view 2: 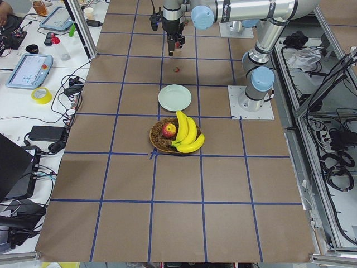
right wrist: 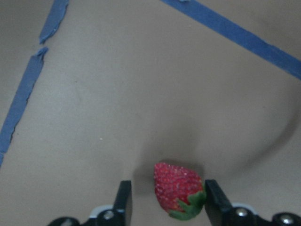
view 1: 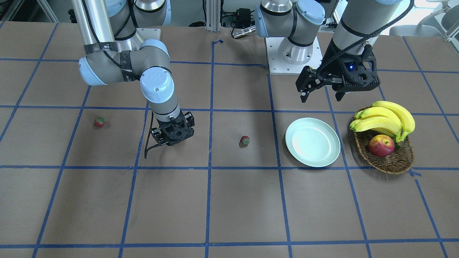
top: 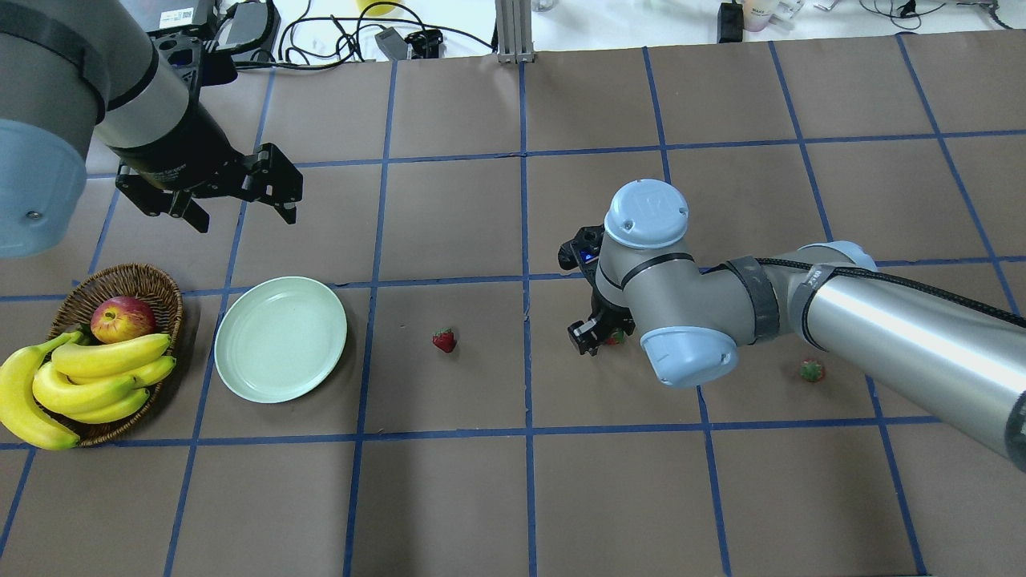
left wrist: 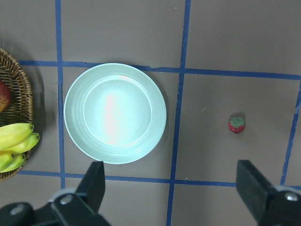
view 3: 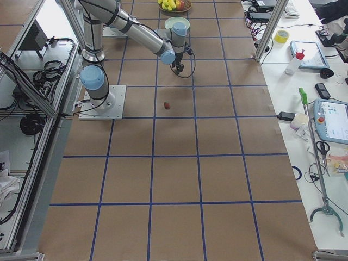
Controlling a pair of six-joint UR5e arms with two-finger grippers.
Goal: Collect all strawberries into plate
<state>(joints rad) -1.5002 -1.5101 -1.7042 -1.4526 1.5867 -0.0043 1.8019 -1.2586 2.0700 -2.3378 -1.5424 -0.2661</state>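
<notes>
The plate lies flat on the table with nothing on it. A short gap away from it on one side is a wicker basket holding bananas and an apple.

The left gripper hangs high above the table close to the plate. Its fingers point down and its jaws are spread wide around nothing. Its wrist camera looks straight down on the plate.

The nearest strawberry lies on the table near the plate, on the side away from the basket. In the left wrist view its green cap is toward the top and its red tip toward the bottom. Its long axis therefore runs across the line from the plate, not toward it.

The second strawberry lies farther from the plate on that same side. Its leafy cap is turned toward one finger and its red end slants away. The right arm reaches low over the table, wrist bent so the right gripper points straight down. Its fingers stand either side of this berry. One is at the cap, the other has a gap, so the jaws have not closed on it.

The third strawberry lies farthest from the plate, beyond the right arm's wrist. It is too small to tell which way it points.
</notes>
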